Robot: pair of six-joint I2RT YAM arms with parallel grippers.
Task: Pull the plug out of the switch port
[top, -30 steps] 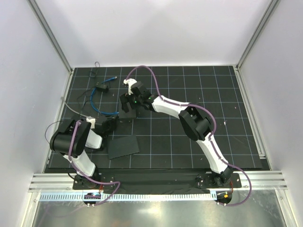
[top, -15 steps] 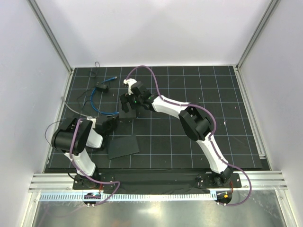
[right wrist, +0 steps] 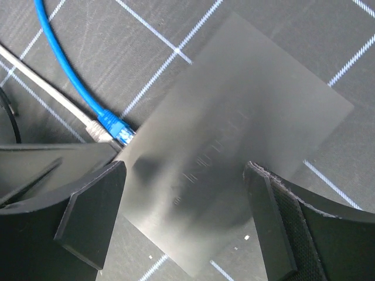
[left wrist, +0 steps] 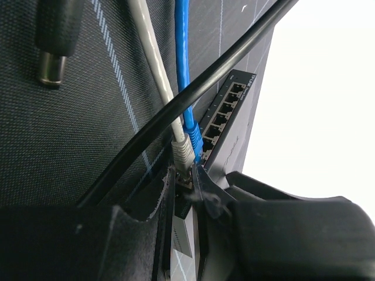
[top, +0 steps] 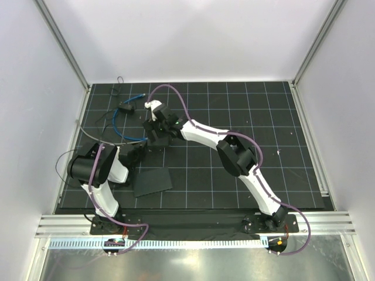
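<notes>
**Gridded mat, plug not yet out**

White walls enclose a black gridded mat [top: 246,117]. From overhead, the right gripper [top: 156,124] hangs over a compact matte-black rectangular switch box [top: 153,143]. The left gripper [top: 137,154] reaches toward that box's near-left edge. A thin bright-blue cable [top: 115,126] loops away to the left. A wider, flatter black slab [top: 151,181] lies apart, nearer the bases.

In the left wrist view, the blue cable ends in a blue-booted plug [left wrist: 195,146]. It sits in a switch port [left wrist: 203,152] at the end of the row of sockets, with a grey cable's plug [left wrist: 183,153] just beside it. The left gripper [left wrist: 186,187] has its jaws standing narrow around this spot. The tips are dark and crowded, so I cannot tell whether they pinch the plug or only flank it.

In the right wrist view, the right gripper [right wrist: 184,211] is spread wide, and its fingers [right wrist: 94,216] straddle the box top, seemingly to steady it. The plug [right wrist: 120,133] meets the box edge there.

By this showing the approach is made; a sure grip and the pull itself remain.
</notes>
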